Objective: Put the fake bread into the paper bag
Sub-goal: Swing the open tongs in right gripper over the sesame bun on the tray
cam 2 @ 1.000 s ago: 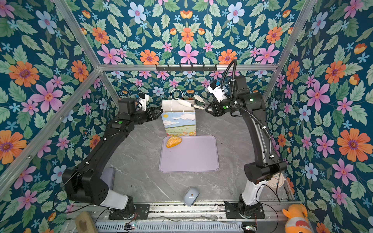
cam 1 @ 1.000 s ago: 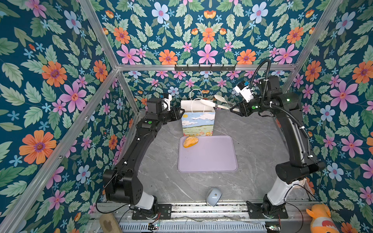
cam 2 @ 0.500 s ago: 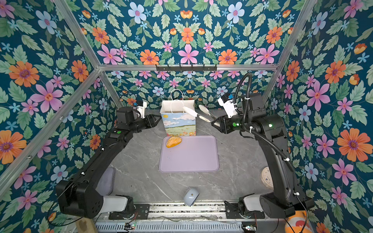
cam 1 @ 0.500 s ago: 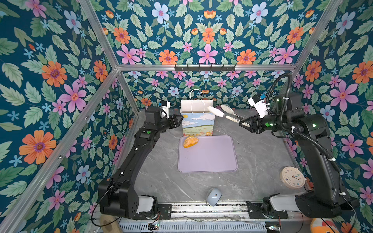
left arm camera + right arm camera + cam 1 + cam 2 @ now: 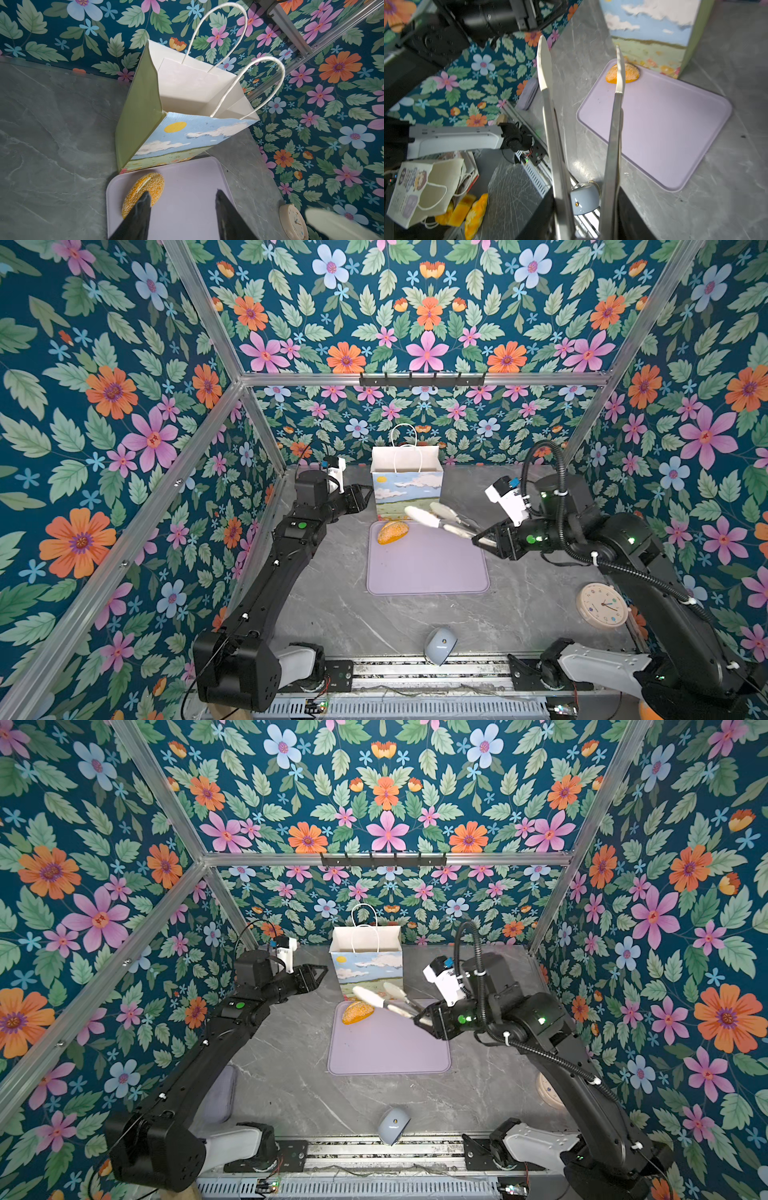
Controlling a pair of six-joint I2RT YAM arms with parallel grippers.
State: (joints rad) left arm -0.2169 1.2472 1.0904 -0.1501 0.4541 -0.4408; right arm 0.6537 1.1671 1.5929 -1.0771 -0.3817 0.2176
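Since one seeded bun (image 5: 392,532) sits on the lilac tray (image 5: 428,568) below the paper bag (image 5: 409,493), task's unfinished. R hand (image 5: 487,536) holds open, empty tongs (image 5: 420,515); L hand (image 5: 365,498) wide, empty.

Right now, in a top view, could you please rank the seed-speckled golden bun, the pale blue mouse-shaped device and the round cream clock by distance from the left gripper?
From the left gripper:
1. Seed-speckled golden bun, back centre.
2. Pale blue mouse-shaped device, front centre.
3. Round cream clock, front right.
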